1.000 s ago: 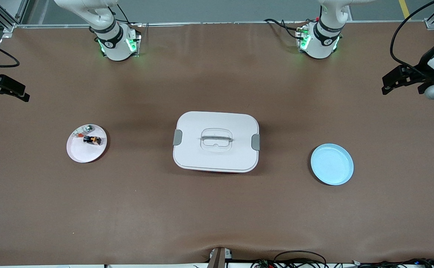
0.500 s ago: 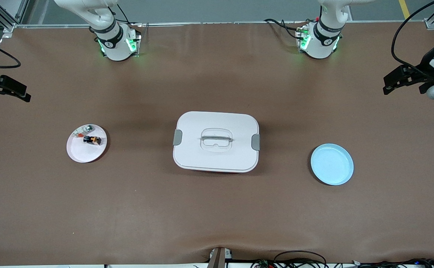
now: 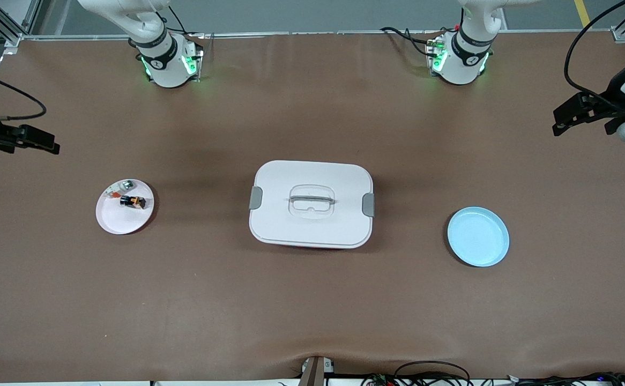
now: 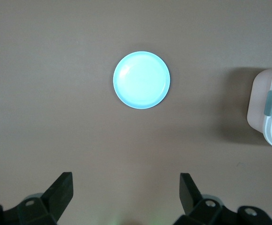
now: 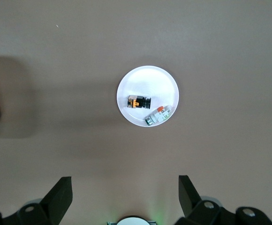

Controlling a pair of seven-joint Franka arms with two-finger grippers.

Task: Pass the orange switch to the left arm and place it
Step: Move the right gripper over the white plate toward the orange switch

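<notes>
Resting in white plate (image 3: pixel 114 220): orange switch (image 3: pixel 133 201), beside green-grey-red part (image 5: pixel 157 115) | judged light, rigid, small; grip black flanks | right pincer (image 5: pixel 124 194) wide open, empty, above plate | left pincer (image 4: pixel 126 192) wide open, empty, above blue plate (image 4: pixel 141 80) | box (image 3: pixel 311 203) mid-counter (image 3: pixel 312 300)

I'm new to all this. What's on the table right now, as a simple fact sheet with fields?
Orange switch: on the white plate, toward the right arm's end, beside a small green-grey-red item.
Box: mid-table, lid on.
Blue plate: nothing on it, toward the left arm's end.
Right gripper: open, up over the white plate.
Left gripper: open, up over the table near the blue plate.
</notes>
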